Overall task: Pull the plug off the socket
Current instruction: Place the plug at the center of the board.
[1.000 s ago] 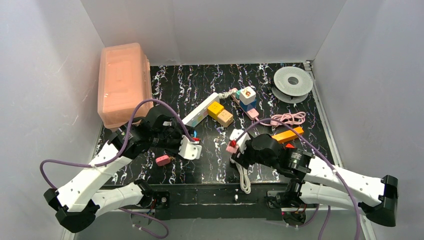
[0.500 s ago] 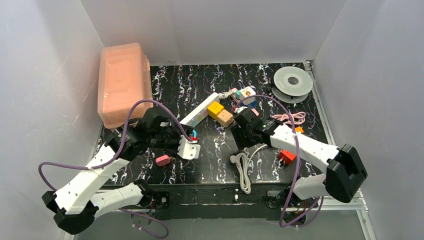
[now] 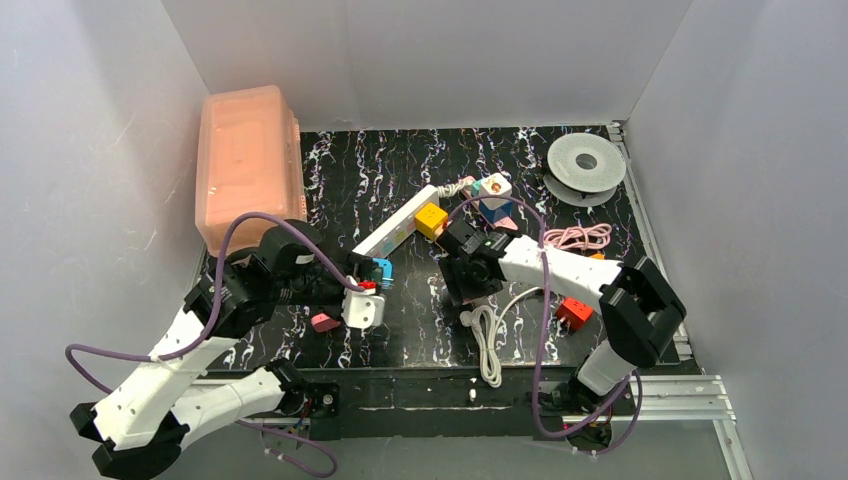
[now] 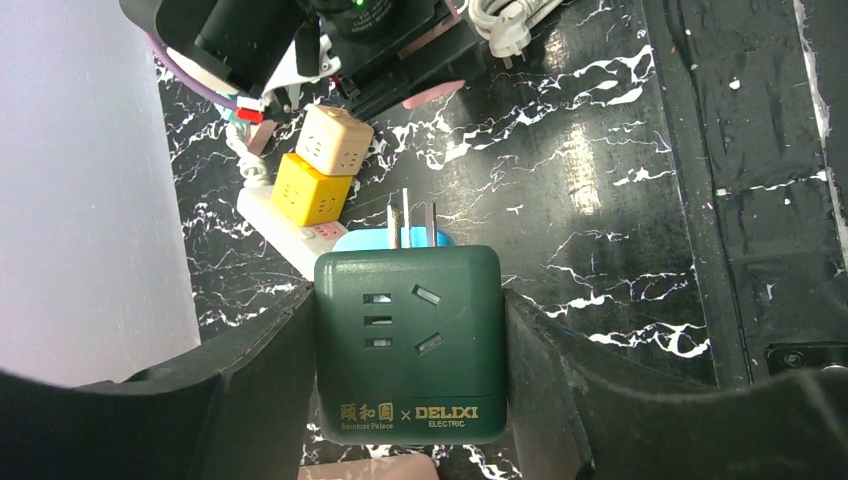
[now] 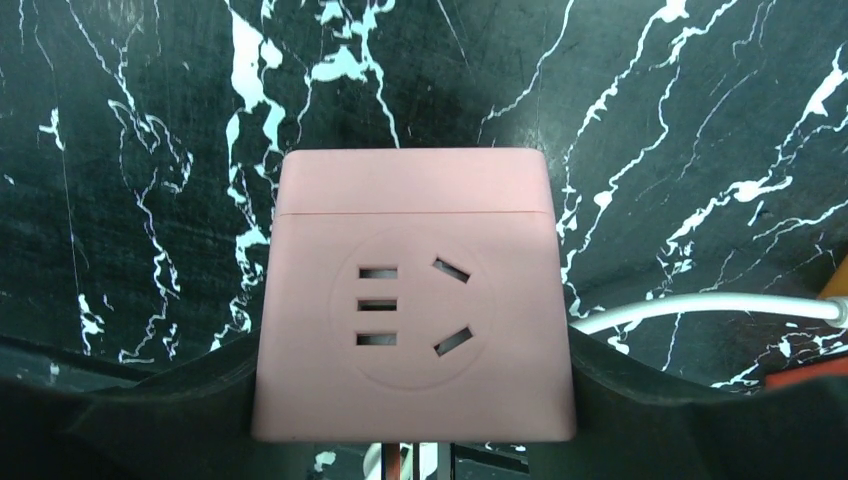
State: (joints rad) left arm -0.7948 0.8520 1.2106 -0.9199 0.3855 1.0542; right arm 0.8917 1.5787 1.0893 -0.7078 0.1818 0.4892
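The socket (image 3: 400, 222) is a long white strip lying diagonally mid-table, also seen in the left wrist view (image 4: 285, 232). A yellow cube plug (image 3: 432, 218) (image 4: 308, 190) sits on it, with a beige cube (image 4: 335, 140) just beyond. My left gripper (image 3: 365, 292) (image 4: 405, 340) is shut on a dark green cube plug (image 4: 408, 340). Its bare prongs (image 4: 405, 215) point right, past the strip's near end, clear of it. My right gripper (image 3: 462, 268) (image 5: 410, 380) is shut on a pink cube plug (image 5: 410, 300) above the black table, close to the beige cube, which it hides from above.
A peach lidded box (image 3: 245, 165) stands at the back left and a grey spool (image 3: 585, 162) at the back right. A coiled white cord (image 3: 487, 335), a red plug (image 3: 572, 312), a pink cable (image 3: 580, 237), a small pink piece (image 3: 323, 321) and a white-and-blue cube stack (image 3: 493, 192) lie around.
The right arm has turned and lowered its gripper near the strip's cubes, carrying the pink cube. The left gripper has drawn back slightly toward the near left with the green cube.
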